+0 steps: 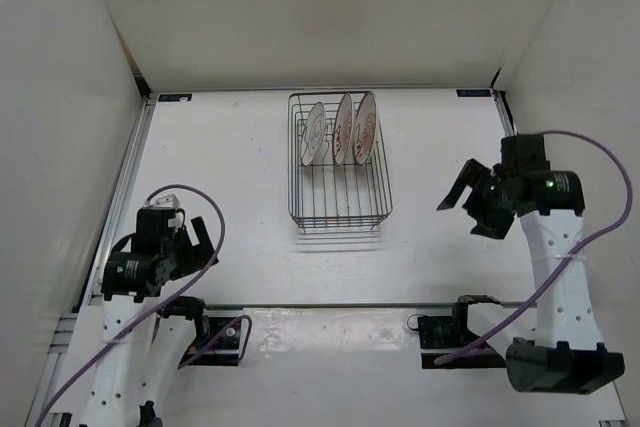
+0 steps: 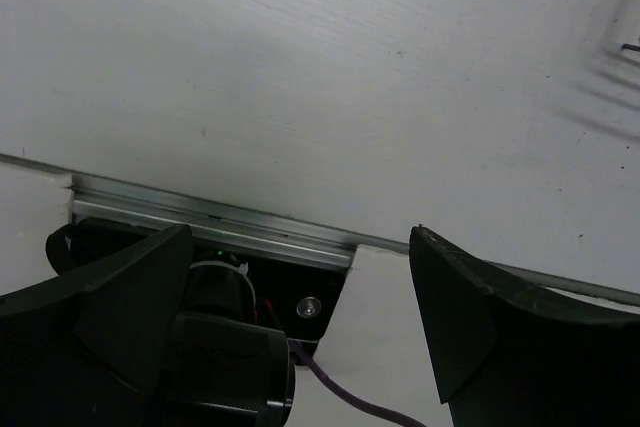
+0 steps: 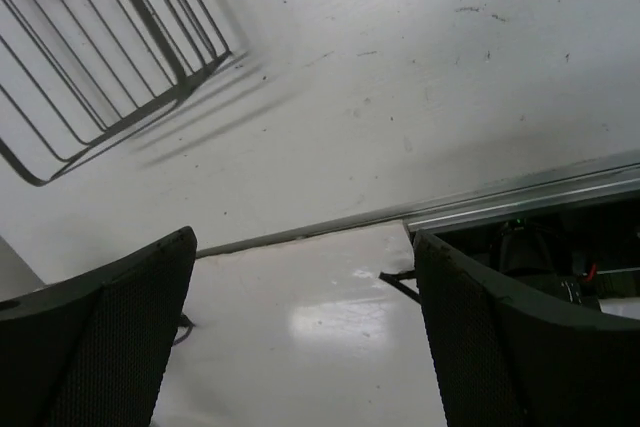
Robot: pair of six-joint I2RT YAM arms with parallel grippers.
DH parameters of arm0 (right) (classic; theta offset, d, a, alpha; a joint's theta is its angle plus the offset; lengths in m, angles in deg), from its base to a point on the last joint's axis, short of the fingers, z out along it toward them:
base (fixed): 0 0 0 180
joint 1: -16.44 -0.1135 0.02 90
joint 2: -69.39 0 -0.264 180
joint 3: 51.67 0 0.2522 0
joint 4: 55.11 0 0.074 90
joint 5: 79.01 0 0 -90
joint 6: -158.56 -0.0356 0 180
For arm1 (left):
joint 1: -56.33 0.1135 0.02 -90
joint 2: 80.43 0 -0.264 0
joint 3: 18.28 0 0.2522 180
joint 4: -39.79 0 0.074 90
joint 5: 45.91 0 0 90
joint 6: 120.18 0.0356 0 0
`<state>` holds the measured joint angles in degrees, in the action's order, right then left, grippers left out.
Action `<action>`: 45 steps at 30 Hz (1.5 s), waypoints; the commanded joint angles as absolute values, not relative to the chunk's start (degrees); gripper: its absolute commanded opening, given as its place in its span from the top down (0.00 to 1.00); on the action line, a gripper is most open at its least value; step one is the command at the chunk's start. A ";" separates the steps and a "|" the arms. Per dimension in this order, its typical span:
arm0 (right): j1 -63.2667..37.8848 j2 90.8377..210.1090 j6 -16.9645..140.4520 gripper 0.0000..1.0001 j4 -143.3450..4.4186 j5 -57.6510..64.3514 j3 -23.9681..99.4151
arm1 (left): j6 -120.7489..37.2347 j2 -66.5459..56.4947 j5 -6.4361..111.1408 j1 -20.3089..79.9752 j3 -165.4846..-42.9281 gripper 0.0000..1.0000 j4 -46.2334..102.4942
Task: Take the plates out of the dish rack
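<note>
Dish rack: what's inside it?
Three plates stand on edge at the far end of the dish rack, side by side. The left one shows grey rings, the other two reddish patterns. Each plate is seen at a slant, so their backs and full faces are hidden.

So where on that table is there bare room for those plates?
Bare table lies left of the dish rack, up to the side wall, and right of it, before the right hand. The strip in front of the rack is free too. Crowded: the rack's far end, where three plates stand.
</note>
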<state>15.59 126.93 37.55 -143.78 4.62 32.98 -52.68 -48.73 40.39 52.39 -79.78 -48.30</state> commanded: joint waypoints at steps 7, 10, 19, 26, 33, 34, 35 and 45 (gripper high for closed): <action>15.65 147.69 35.10 0.10 -154.72 23.72 68.85 | -56.11 -39.66 43.82 52.11 -76.34 0.00 -52.11; 15.73 150.08 36.12 0.10 -143.13 15.34 69.23 | -57.07 -40.78 43.74 52.29 -75.55 0.00 -50.88; 5.99 159.12 32.42 0.18 -125.44 5.13 66.73 | -56.54 -39.56 43.83 52.38 -75.02 0.00 -51.32; -4.29 169.92 42.45 0.18 -123.45 25.00 74.40 | -56.72 -40.01 47.60 52.29 -72.03 0.00 -49.47; -8.26 181.71 46.14 0.18 -121.61 32.61 84.61 | -55.67 -37.11 49.98 52.29 -71.32 0.00 -48.15; -8.26 183.37 46.23 0.18 -121.17 32.70 84.87 | -55.67 -36.75 49.81 52.29 -71.41 0.00 -48.15; -8.70 183.82 46.15 0.18 -119.94 32.70 84.79 | -55.58 -36.05 49.80 52.29 -71.50 0.00 -48.07; -11.07 190.40 46.67 0.39 -117.03 40.50 86.54 | -55.58 -34.90 49.45 52.03 -72.29 0.00 -47.45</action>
